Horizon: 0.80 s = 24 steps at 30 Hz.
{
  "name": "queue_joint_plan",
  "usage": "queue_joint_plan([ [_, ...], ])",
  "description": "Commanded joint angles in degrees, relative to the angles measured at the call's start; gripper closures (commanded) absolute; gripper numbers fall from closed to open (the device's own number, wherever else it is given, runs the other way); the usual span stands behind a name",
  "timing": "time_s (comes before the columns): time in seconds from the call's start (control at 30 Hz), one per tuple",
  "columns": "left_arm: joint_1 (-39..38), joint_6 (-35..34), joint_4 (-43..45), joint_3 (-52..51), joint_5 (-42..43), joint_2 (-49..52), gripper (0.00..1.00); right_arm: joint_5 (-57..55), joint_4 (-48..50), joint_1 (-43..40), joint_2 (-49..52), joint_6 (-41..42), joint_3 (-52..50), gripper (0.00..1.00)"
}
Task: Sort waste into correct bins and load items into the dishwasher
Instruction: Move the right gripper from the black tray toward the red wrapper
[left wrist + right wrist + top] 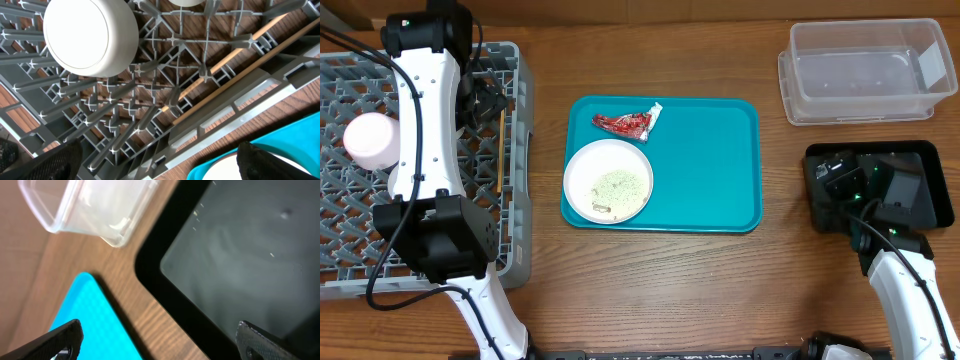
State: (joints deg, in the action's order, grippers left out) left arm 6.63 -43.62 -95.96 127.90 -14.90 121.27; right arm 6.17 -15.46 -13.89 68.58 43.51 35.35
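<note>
Both open, empty: left end effector above rack, right end effector above black tray. Teal tray holds plate and wrapper; crumbs lie on plate. Risk: tilting plate early spills crumbs onto tabletop.

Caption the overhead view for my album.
White plate with crumbs and red wrapper on a teal tray between dish rack, clear tub and black tray.
</note>
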Motion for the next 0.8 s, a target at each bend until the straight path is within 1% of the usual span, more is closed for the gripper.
queue_joint_plan([
  [0.0, 0.1, -1.2, 0.3, 1.3, 0.6, -2.3, 0.0, 1.4, 2.6, -0.1, -0.6, 0.2, 1.4, 0.0],
  [0.07, 0.1, -1.2, 0.4, 1.3, 0.6, -2.3, 0.0, 7.1, 4.4, -0.1, -0.6, 0.2, 1.4, 0.0],
  [0.23, 0.1, -1.2, 0.7, 1.3, 0.6, -2.3, 0.0, 29.0, 5.0, -0.1, -0.6, 0.3, 1.4, 0.0],
  [0.33, 0.1, -1.2, 0.7, 1.3, 0.6, -2.3, 0.0, 46.3, 4.8, 0.0, -0.6, 7.6, 1.4, 0.0],
  [0.4, 0.1, -1.2, 0.7, 1.3, 0.6, -2.3, 0.0, 52.3, 4.9, 0.0, -0.6, 10.7, 1.4, 0.0],
  [0.47, 0.1, -1.2, 0.7, 1.3, 0.6, -2.3, 0.0, 52.5, 6.6, 1.0, -0.6, 16.3, 1.4, 0.0],
  [0.5, 0.1, -1.2, 0.7, 1.3, 0.6, -2.3, 0.0, 53.0, 9.0, 2.4, -0.6, 17.9, 1.4, 0.0],
  [0.63, 0.1, -1.2, 0.7, 1.3, 0.6, -2.3, 0.0, 52.7, 23.2, 11.4, -0.6, 20.1, 1.8, 0.01],
  [0.7, 0.1, -1.2, 0.7, 1.3, 0.6, -2.3, 0.0, 47.5, 25.7, 17.0, -0.6, 22.5, 3.4, 0.01],
  [0.77, 0.1, -1.2, 0.7, 1.3, 0.6, -2.3, 0.0, 40.4, 23.6, 22.2, -0.5, 22.4, 6.4, 0.01],
])
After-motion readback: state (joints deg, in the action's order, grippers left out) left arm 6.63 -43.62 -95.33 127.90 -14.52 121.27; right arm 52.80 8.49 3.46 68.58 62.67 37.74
